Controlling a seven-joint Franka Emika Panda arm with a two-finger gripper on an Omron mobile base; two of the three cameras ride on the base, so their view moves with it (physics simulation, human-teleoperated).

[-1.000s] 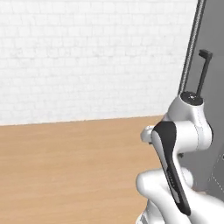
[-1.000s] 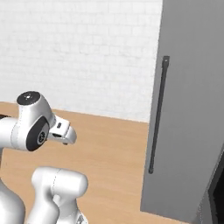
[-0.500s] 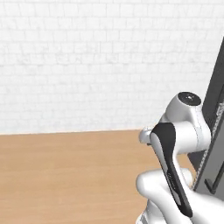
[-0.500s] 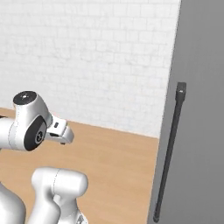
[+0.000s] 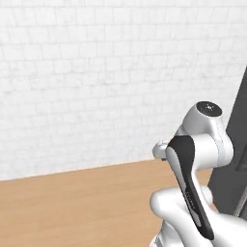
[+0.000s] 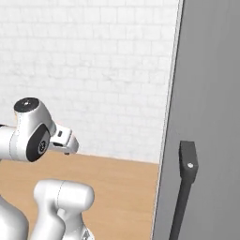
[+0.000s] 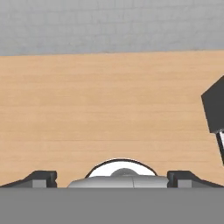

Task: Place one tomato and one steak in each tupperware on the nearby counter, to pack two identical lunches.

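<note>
My gripper (image 7: 113,179) stands open in the hand view. Its two dark fingertips (image 7: 41,178) are far apart at the bottom, with nothing between them. It looks out over a bare light brown wood-toned surface (image 7: 109,100) that ends at a white brick wall (image 7: 109,26). Whether that surface is the counter, I cannot tell. The tomato, the steak and the tupperware are out of view. My white arm (image 5: 198,159) is folded close above the base.
A tall grey panel (image 6: 211,93) with a dark vertical bar handle (image 6: 186,178) stands close on the right. Its edge (image 5: 237,164) shows behind the arm. A dark block (image 7: 214,107) juts in at the right of the hand view.
The whole picture has shifted, so the camera has moved. The grey panel has slid right in both base views and looms larger in the right one. The arm keeps its pose and the gripper stays open.
</note>
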